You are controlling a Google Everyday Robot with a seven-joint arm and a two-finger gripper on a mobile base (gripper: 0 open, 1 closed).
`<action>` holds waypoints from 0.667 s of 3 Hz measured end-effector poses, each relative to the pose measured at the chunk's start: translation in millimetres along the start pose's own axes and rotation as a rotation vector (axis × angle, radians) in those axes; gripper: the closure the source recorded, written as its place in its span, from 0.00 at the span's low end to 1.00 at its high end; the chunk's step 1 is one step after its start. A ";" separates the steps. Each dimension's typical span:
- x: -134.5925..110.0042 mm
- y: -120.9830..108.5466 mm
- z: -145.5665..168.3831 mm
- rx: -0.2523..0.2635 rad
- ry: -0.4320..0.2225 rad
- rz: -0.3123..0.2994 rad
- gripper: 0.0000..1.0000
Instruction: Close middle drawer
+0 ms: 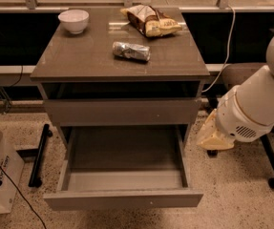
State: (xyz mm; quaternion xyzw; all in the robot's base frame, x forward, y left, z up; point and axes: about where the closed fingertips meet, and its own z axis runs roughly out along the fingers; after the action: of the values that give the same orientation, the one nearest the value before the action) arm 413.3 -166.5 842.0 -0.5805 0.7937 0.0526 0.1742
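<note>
ok, gripper (215,136) sits low on the right of the cabinet (50,111), near the open drawer's right side, not touching it. can't tell if it's wide or narrow. middle drawer (122,199) is pulled well out twd the camera, inside plain grey w/ nothing in it. reads as the approach step: next move needs the gripper round at the flat front, then a straight push back. up on the counter (89,63): white bowl (73,20), looks empty, plus chip bag (151,22) & foil pack (131,51).
</note>
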 end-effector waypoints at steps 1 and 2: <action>1.5 2.0 15.3 -0.012 -0.001 0.003 1.00; 1.6 9.2 45.2 -0.040 -0.008 -0.013 1.00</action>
State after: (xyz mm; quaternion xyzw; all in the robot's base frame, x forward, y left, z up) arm 414.0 -152.1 798.1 -0.5886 0.7880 0.0697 0.1662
